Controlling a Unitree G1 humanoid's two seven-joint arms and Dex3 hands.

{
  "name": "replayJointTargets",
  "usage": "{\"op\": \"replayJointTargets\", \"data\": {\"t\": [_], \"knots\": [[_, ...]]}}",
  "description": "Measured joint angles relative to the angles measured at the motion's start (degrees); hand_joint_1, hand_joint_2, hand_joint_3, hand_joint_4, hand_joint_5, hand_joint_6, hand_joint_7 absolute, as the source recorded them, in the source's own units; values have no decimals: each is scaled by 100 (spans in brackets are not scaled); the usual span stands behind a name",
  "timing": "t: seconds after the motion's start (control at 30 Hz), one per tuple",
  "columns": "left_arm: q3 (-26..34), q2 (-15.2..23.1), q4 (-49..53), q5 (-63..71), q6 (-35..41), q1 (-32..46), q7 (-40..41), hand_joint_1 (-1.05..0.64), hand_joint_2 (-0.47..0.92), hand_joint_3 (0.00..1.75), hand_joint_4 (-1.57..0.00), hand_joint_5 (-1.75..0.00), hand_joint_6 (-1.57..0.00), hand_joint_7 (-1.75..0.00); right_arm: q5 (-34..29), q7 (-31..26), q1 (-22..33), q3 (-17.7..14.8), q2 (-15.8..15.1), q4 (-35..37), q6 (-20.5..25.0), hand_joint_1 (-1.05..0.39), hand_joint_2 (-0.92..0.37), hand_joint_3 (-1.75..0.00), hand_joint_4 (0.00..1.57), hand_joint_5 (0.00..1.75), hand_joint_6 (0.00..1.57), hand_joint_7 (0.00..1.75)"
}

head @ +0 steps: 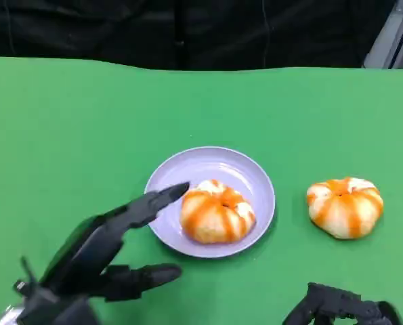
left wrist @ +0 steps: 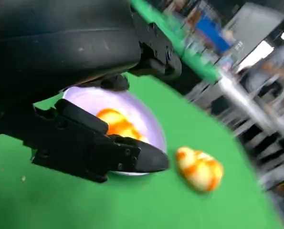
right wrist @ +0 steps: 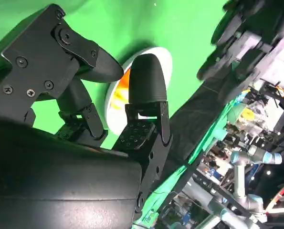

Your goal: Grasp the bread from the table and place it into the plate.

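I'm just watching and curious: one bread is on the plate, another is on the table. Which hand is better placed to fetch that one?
The right hand, probably. The loose bread lies on the table to the plate's right, just ahead of that hand. The left hand is open beside the plate's other edge, across the plate from it.

The table (head: 66, 122) is covered in a matt green cloth-like surface, smooth and even. At centre frame, the plate (head: 187, 169) looks like pale lavender plastic with a soft sheen. Both pieces of bread, one on the plate (head: 216, 211) and one at right (head: 345, 206), have a glossy, glazed crust. The left hand (head: 99, 254) is smooth black plastic, faintly shiny.
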Motion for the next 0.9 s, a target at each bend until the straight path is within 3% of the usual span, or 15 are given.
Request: {"op": "replayJointTargets", "data": {"t": [0.13, 0.17, 0.23, 0.37, 0.53, 0.9], "knots": [[321, -217, 232, -223, -709, 452, 187, -2, 87, 24, -79, -99, -92, -23, 46, 20, 33, -48, -40, -75, 11, -11, -26, -133, 89, 165, 88, 113], [370, -278, 292, -334, -827, 525, 189, 2, 81, 41, -78, -112, -96, -35, 59, 32, 41, -58, -50, -87, 11, -11, -27, -133, 89, 165, 88, 113], [458, -383, 378, -500, -1015, 672, 188, 8, 60, 95, -86, -130, -99, -71, 104, 51, 54, -83, -65, -98, 11, -11, -28, -132, 89, 165, 87, 113], [609, -455, 404, -676, -1230, 1000, 179, 12, 42, 133, -92, -154, -94, -122, 134, 78, 92, -129, -101, -116, 11, -10, -28, -132, 89, 166, 87, 113], [712, -583, 198, -865, -1155, 1461, 168, 14, 34, 148, -87, -173, -86, -149, 188, 118, 114, -158, -131, -117, 2, -10, -27, -133, 88, 163, 87, 113], [721, -800, 48, -1244, -721, 1498, -122, 12, 32, 150, -89, -175, -82, -157, 195, 111, 84, -198, -195, -11, -146, -8, -27, -131, 90, 149, 90, 109]]}}
